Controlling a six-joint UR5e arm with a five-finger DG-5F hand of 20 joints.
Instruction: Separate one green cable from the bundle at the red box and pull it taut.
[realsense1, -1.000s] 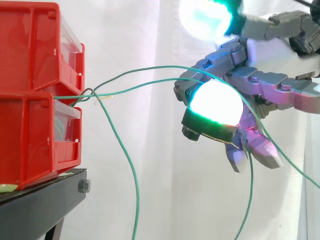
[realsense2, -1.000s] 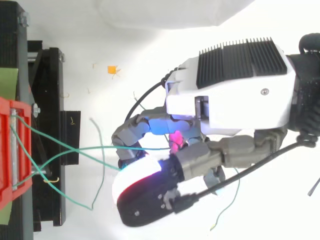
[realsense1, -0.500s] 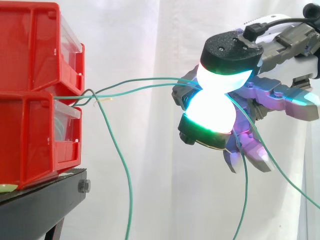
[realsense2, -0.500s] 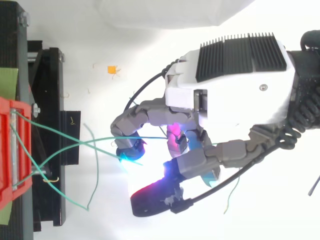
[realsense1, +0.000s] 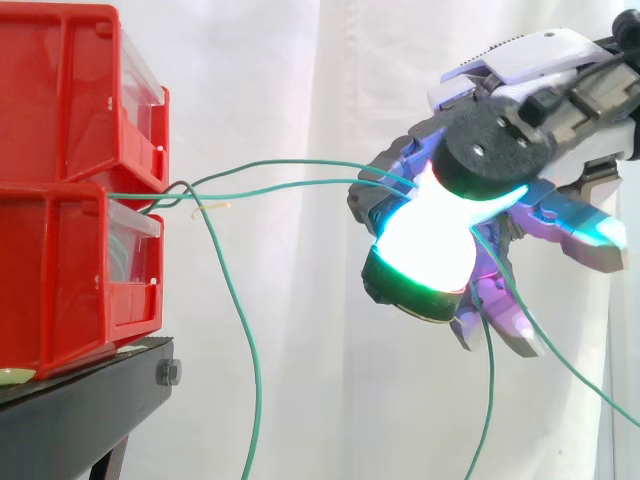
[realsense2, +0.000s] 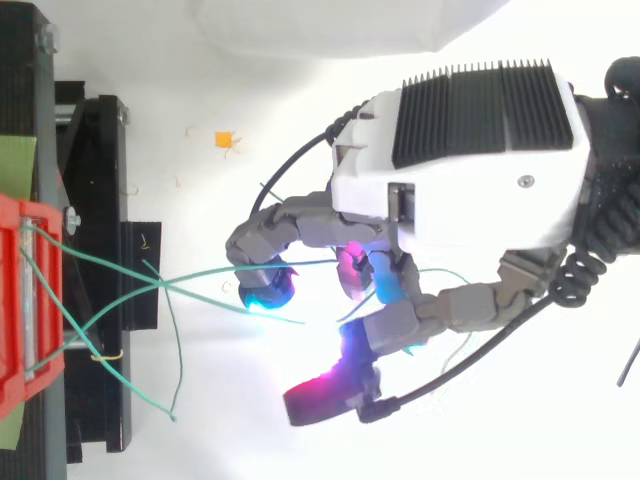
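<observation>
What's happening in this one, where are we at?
The robot hand is working at the green cables that come out of the stacked red bins on the black stand. Its fingers are curled round two strands, which run almost level from the bins to the hand with a slight bow, so not fully taut. Another strand hangs loose below them. No single cable is separated yet.
</observation>
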